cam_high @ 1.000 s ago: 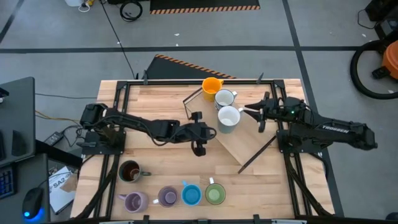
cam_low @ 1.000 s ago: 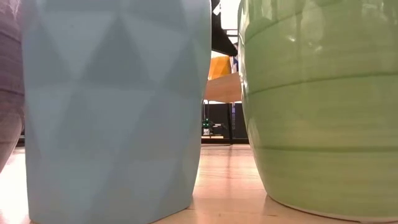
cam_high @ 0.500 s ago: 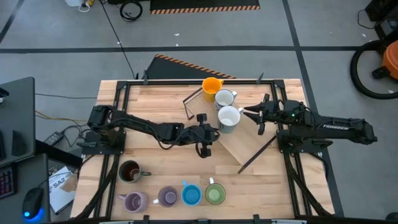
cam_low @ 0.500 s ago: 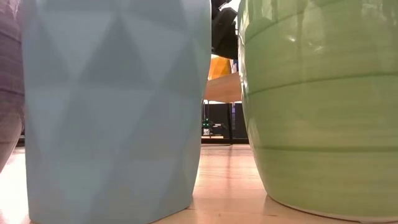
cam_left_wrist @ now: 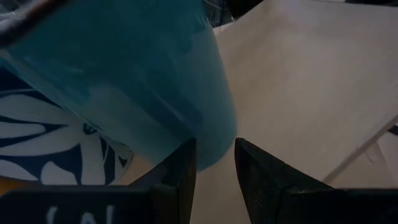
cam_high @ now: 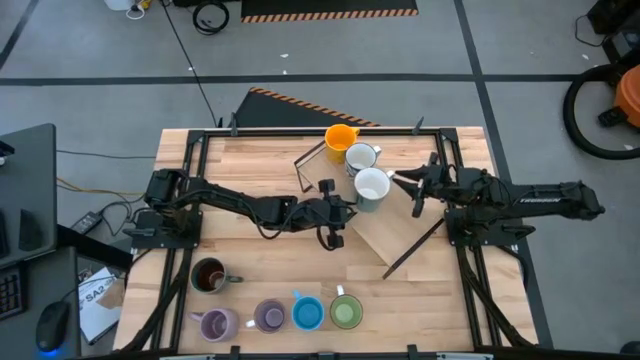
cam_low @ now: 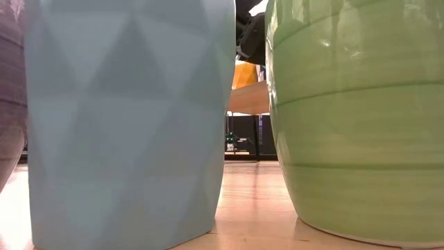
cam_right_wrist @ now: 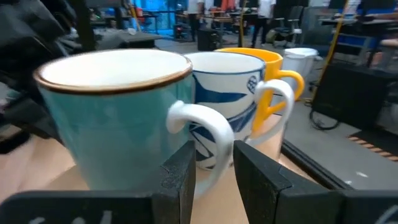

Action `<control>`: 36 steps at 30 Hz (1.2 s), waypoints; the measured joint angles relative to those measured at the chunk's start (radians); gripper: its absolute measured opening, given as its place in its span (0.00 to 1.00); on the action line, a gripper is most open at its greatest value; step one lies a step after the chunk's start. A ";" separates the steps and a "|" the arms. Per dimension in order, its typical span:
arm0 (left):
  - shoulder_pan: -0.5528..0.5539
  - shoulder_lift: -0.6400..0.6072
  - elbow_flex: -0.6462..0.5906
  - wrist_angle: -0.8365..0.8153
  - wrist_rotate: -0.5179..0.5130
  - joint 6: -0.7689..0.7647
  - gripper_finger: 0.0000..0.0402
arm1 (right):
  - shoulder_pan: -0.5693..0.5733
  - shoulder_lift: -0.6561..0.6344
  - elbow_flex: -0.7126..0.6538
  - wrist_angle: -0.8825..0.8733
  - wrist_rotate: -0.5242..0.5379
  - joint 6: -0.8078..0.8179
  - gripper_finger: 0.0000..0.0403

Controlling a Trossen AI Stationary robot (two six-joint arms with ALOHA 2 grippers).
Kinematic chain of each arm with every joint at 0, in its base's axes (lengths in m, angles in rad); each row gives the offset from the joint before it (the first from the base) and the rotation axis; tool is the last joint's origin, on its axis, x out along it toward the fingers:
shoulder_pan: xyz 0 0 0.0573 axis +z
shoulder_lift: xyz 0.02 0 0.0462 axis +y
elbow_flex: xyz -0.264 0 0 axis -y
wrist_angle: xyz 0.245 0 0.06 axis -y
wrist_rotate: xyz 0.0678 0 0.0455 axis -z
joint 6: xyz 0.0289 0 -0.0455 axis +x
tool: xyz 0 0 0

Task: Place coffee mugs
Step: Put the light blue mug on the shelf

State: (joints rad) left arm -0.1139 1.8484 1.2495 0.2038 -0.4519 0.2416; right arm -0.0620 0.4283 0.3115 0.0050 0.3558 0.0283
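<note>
A pale mug with a brown rim (cam_high: 372,187) stands upright at the table's middle, beside a blue-patterned white mug (cam_high: 362,157) and an orange mug (cam_high: 341,137). My right gripper (cam_high: 402,180) comes level from the right and is part open at the pale mug's handle. My left gripper (cam_high: 340,208) is part open, with its tips at the pale mug's lower wall (cam_left_wrist: 205,118). A dark brown mug (cam_high: 208,276), two purple mugs (cam_high: 218,323) (cam_high: 270,316), a blue mug (cam_high: 307,313) and a green mug (cam_high: 346,312) stand in a row along the near edge. My left gripper has its part-open fingers (cam_left_wrist: 180,168) right at the foot of the pale mug's wall, coming level from the table's left; I cannot tell whether they touch it. My right gripper has its two part-open fingers at the pale mug's handle (cam_right_wrist: 211,140), level from the table's right. The mug stands upright on its base.
A light wooden board (cam_high: 385,235) with black metal rods (cam_high: 415,245) lies slanted to the near right of the pale mug. Black frame rails (cam_high: 190,190) run along the table's left and right sides. In the low view the blue mug (cam_low: 125,118) and green mug (cam_low: 361,118) fill the picture.
My left gripper has slid toward the table's right, closing in on the pale mug's left side. My right arm's rear part has swung toward the far edge while its gripper stayed at the mug's handle.
</note>
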 joint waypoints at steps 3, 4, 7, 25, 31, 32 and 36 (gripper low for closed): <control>0.000 0.000 0.000 0.007 0.000 0.006 0.29 | 0.012 0.000 0.000 0.002 0.026 -0.018 0.28; 0.002 0.000 0.000 0.011 0.000 0.007 0.29 | 0.014 0.001 0.000 0.005 0.029 -0.022 0.28; 0.013 0.000 0.000 0.021 0.003 0.007 0.29 | 0.014 0.001 0.000 0.007 0.056 -0.033 0.28; 0.017 0.000 0.000 0.054 0.034 0.013 0.29 | 0.021 0.007 0.001 -0.001 0.095 -0.076 0.28; 0.014 0.000 0.000 0.051 0.028 0.022 0.29 | 0.046 0.007 0.059 -0.090 0.136 -0.077 0.28; 0.010 0.000 0.000 0.052 0.023 0.034 0.29 | 0.049 0.007 0.066 -0.101 0.143 -0.084 0.28; -0.005 0.000 0.000 0.057 -0.012 0.066 0.29 | 0.050 0.007 0.090 -0.119 0.175 -0.102 0.28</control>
State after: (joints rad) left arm -0.1185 1.8481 1.2495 0.2613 -0.4643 0.3071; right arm -0.0120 0.4355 0.4012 -0.1135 0.5307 -0.0732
